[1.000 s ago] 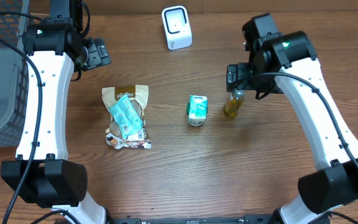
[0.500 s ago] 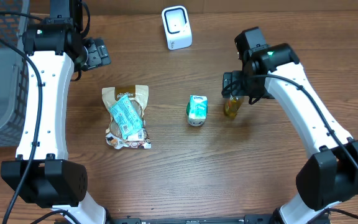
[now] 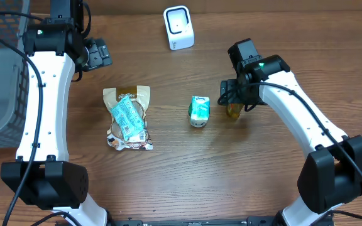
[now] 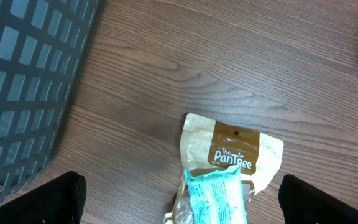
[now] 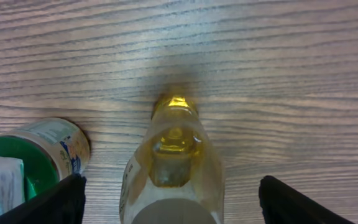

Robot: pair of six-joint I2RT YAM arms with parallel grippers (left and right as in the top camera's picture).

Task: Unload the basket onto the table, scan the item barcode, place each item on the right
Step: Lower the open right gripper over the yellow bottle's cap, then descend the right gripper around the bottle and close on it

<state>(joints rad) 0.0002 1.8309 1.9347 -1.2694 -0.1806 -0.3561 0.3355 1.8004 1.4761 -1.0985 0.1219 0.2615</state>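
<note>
Bottle (image 5: 174, 155) stands upright between my right claw's (image 5: 179, 199) spread fingers, untouched; left claw (image 4: 182, 199), also spread, hangs well apart.

The overhead view looks straight down from well above the wooden table (image 3: 168, 176), taking in both arms, whose bases sit at the lower edge of the frame. The left wrist view faces down from some height, with the grey basket (image 4: 23, 81) at upper left and the brown snack pouch (image 4: 232, 152) at lower centre, a patch lying left of centre in the overhead frame. The right wrist view sits much nearer, looking steeply down on the yellow bottle (image 5: 173, 162) at lower centre and the green-and-white container (image 5: 42, 152) at lower left, both just right of centre overhead.
</note>
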